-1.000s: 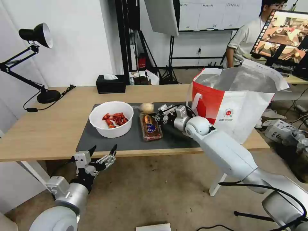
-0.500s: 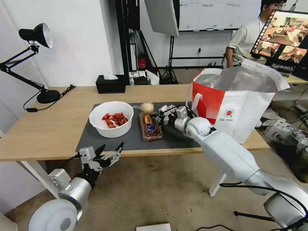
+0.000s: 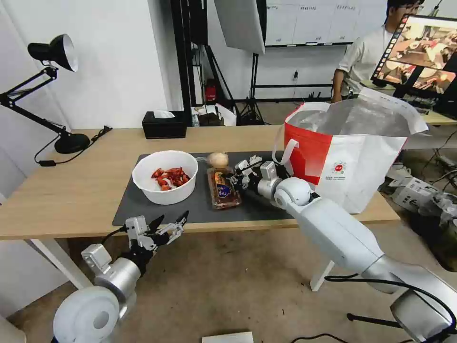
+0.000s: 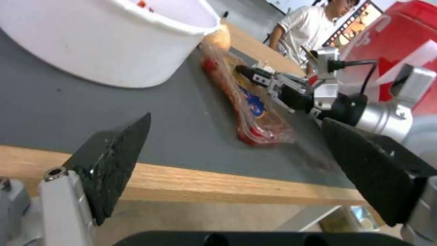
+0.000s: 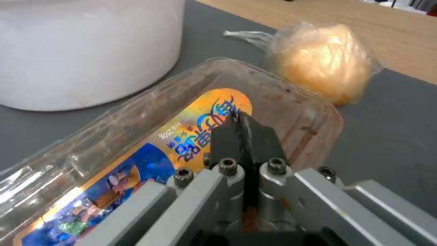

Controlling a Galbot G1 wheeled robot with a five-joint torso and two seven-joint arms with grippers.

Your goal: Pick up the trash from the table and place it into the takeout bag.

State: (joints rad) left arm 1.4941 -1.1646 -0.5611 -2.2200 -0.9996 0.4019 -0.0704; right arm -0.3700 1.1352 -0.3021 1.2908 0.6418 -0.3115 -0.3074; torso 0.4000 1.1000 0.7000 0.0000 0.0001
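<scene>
Over the clear tray (image 5: 191,136) | my right claw (image 5: 243,131) was pinched shut, holding nothing, low to reach it | left claw (image 3: 166,228) spread wide by the surface (image 3: 71,190) edge, moving right

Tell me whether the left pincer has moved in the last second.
Yes. The left pincer, open, has gone rightward along the table edge, closer to the mat's front.

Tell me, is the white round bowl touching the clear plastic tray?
Apart. In the head view, dark grey mat shows between the white round bowl and the clear plastic tray.
</scene>
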